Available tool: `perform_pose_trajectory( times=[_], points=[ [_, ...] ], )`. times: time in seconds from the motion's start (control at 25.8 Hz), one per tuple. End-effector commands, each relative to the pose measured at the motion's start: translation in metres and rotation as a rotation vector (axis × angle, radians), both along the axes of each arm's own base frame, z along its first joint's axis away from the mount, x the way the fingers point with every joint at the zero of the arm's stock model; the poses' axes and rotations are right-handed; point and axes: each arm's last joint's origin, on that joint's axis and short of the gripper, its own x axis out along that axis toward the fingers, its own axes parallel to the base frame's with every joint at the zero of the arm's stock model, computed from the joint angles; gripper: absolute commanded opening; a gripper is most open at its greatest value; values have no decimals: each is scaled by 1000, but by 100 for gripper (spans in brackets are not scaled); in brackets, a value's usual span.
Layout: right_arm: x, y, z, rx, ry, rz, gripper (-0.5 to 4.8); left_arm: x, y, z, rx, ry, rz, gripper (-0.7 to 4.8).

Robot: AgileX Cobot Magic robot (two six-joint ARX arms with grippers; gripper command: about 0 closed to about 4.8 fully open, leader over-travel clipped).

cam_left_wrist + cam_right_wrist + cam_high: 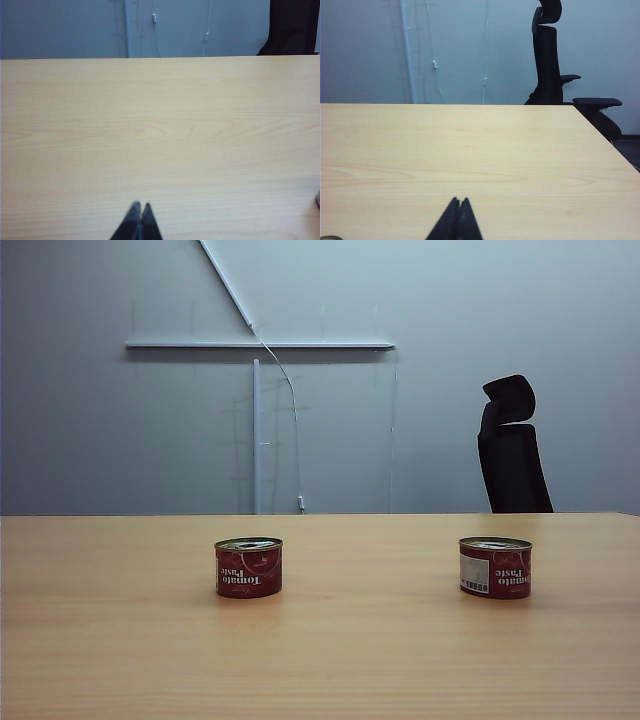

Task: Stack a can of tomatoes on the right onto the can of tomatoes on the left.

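Both pincers rest pressed shut and empty, the right gripper (pixel 459 201) and left gripper (pixel 140 205) low over bare table (pixel 100 660), since nothing is grasped yet; only the exterior view shows the right can (pixel 495 567) and left can (pixel 248 567) whole, upright, well apart, beyond them.

Table (pixel 320 660), light wood grain.
Two red tomato paste cans upright on it, well apart: left can (pixel 248 567), right can (pixel 495 567).
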Motion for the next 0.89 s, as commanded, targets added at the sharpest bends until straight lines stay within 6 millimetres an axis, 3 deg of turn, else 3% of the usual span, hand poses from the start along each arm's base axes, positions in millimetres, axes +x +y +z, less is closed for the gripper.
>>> perform_pose_trajectory(
  times=[0.04,0.27,0.43,0.7,0.89],
  points=[
    [0,0,0,-2,-15,0,-9,0,0,2,-1,-9,-2,-4],
    [0,0,0,-1,-15,2,-9,0,0,2,-1,-8,-3,-4],
    [0,0,1,89,-27,17,-9,0,-5,1,2,4,-40,-4],
    [-2,3,10,357,-80,132,-9,-1,-34,-9,33,127,-314,-4],
    [-3,8,14,347,31,266,-9,-8,-50,-13,57,165,-483,-4]
  ],
)
